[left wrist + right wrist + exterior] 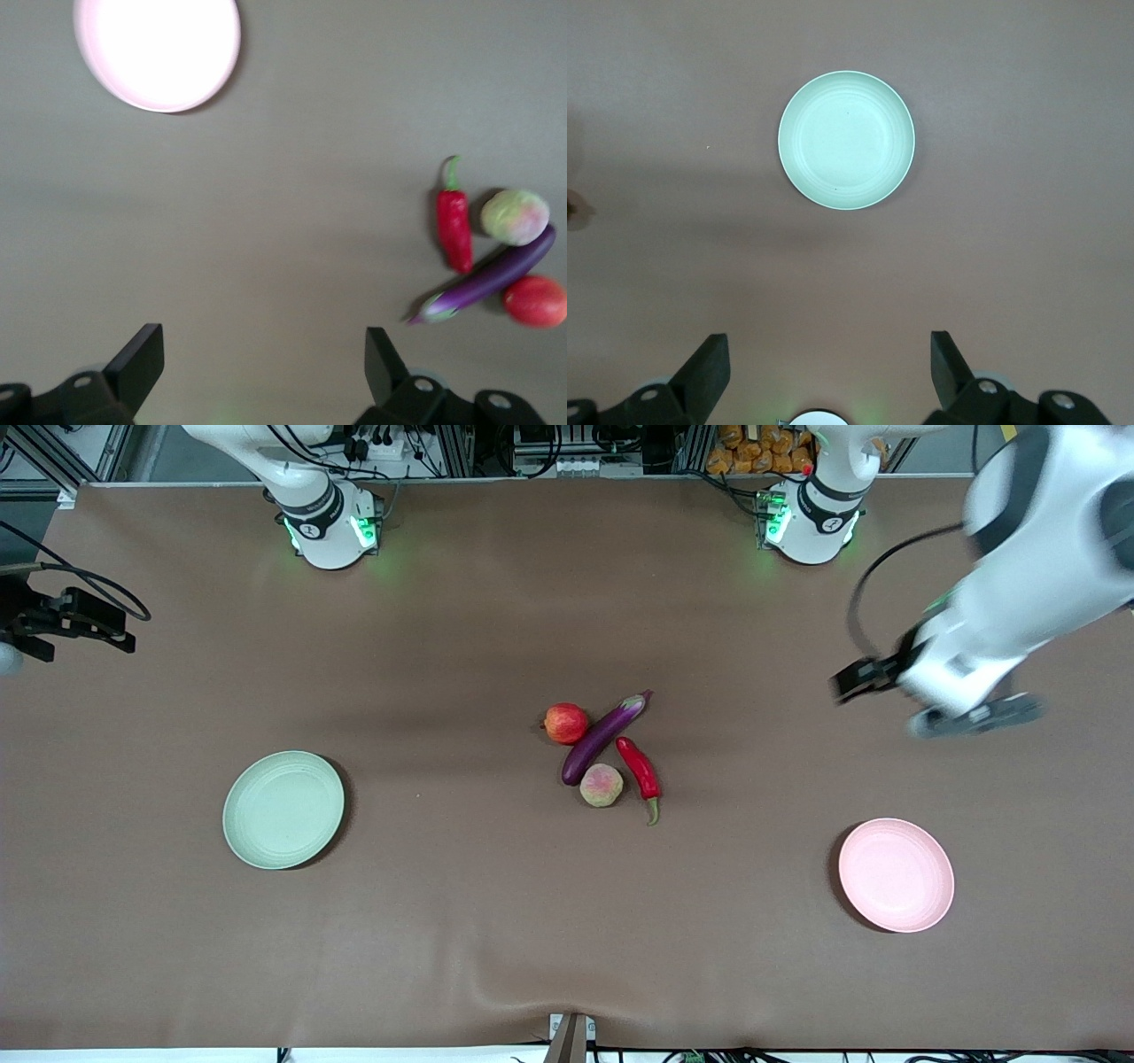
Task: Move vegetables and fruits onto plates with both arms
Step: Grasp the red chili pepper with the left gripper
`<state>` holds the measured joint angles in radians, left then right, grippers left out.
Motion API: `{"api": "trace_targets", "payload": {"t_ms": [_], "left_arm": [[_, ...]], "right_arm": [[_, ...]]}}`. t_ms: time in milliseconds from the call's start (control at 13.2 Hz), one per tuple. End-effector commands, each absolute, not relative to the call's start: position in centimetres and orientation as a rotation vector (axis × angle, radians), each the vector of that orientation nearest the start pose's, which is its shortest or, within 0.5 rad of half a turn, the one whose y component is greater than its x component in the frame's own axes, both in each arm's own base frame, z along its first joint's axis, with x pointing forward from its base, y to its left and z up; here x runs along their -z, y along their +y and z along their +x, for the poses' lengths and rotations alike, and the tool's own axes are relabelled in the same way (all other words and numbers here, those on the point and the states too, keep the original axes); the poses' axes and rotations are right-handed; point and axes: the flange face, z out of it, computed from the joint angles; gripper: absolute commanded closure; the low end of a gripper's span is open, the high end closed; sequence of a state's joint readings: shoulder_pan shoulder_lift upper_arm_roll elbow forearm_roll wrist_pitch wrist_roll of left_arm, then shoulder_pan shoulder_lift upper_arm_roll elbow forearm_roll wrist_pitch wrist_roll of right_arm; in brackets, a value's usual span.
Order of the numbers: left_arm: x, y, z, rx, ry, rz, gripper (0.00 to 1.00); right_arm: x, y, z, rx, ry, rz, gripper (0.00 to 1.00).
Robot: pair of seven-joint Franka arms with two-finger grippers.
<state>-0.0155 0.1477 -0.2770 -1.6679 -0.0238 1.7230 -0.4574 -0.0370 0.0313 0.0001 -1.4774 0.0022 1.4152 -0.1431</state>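
Note:
The purple eggplant [605, 737], red chili pepper [640, 771], red pomegranate [565, 723] and peach [601, 785] lie bunched together mid-table. The pale green plate [283, 809] sits toward the right arm's end and the pale pink plate [896, 874] toward the left arm's end; both are bare. My left gripper [864, 677] is open and empty, high over bare table. Its wrist view [263, 350] shows the pink plate [158, 49], chili [454, 228], peach [515, 216], eggplant [492, 279] and pomegranate [534, 301]. My right gripper [830, 350] is open and empty, high above bare table.
A brown cloth covers the table [443, 921]. The two arm bases [328, 522] [811, 518] with green lights stand along the edge farthest from the front camera. A dark part of the right hand with cables [66, 620] shows at the right arm's end. A small clamp [571, 1036] sits at the nearest edge.

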Motion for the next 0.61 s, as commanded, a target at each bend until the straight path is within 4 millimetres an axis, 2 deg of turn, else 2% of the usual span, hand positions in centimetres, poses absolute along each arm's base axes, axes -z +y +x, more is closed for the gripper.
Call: {"api": "trace_targets", "payload": {"t_ms": [0, 151, 227, 378, 529], "left_arm": [[-44.6, -21.2, 58.6, -0.18, -0.36, -3.146, 0.0], [-38.6, -25.1, 59.1, -0.182, -0.489, -3.147, 0.0], [-35.6, -27.9, 58.9, -0.177, -0.553, -3.146, 0.0], [-31.6, -30.5, 59.3, -0.093, -0.643, -3.134, 0.0], [-28.2, -32.9, 59.1, -0.062, -0.697, -3.144, 0.0]], "right_arm": [[-64.0, -2.3, 54.7, -0.137, -0.158, -3.129, 0.0], [-63.6, -2.3, 54.9, -0.149, -0.158, -3.129, 0.0], [-63.5, -2.3, 55.0, -0.151, -0.158, -3.128, 0.0], [-63.4, -2.3, 55.1, -0.155, -0.158, -3.124, 0.0], [-61.3, -2.4, 56.2, -0.213, -0.157, -3.123, 0.0]]}}
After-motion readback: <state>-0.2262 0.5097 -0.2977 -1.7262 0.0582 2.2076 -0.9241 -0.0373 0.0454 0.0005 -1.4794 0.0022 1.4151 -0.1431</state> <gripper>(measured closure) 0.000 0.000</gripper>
